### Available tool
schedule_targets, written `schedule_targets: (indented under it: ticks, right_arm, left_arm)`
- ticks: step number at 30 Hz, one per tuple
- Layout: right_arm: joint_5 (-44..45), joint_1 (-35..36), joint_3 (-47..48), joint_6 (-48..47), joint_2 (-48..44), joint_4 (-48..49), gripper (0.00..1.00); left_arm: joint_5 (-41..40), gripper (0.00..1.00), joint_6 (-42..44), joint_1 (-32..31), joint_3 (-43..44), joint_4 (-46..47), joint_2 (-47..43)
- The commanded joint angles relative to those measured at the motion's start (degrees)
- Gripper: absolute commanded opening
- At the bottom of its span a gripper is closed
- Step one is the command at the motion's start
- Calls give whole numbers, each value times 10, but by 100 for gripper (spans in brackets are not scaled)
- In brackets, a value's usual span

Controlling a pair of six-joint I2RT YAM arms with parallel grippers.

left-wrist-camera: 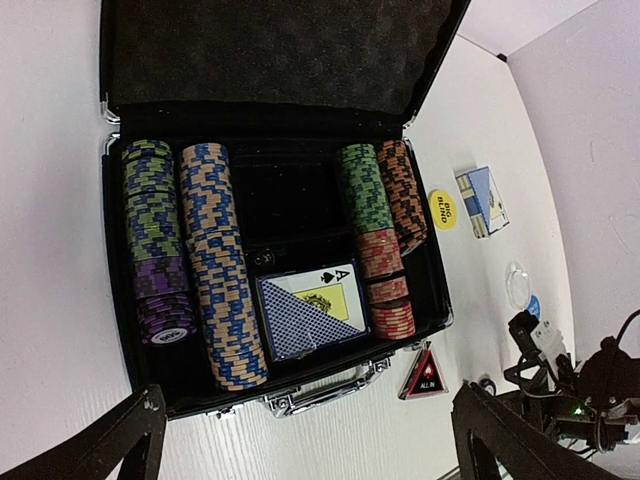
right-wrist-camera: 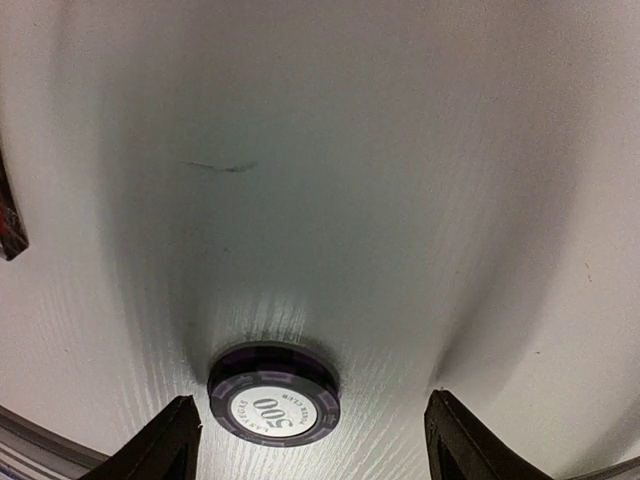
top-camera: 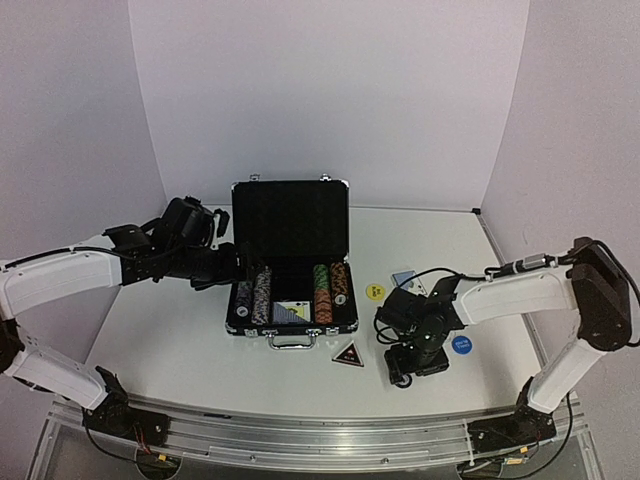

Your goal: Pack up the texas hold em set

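The yellow disc (left-wrist-camera: 443, 209) reads "BIG BLIND". The triangular marker (left-wrist-camera: 424, 375) reads "ALL IN". The face-up card (left-wrist-camera: 325, 292) shows an "A" with a spade. The purple chip (right-wrist-camera: 273, 405) on the worktop (right-wrist-camera: 350, 150) reads "500"; its smaller ring lettering is unreadable.

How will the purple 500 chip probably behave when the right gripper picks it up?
The purple 500 chip lies flat and looks rigid, so it likely will not bend. Its low, round rim offers little grip; it may slip from the fingers, or roll if tipped on edge.
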Motion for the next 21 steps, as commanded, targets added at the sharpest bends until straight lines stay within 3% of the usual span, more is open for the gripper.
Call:
schedule_targets:
  ticks: [1,21]
  right_arm:
    - [18,17,26,-2,24,3,73]
    - [29,41,-16,27,46,25,46]
  left_arm:
    - [-26,100,-20,0,-6,-16,-24]
    - [-17,100,-24,0,-22,-27,-45]
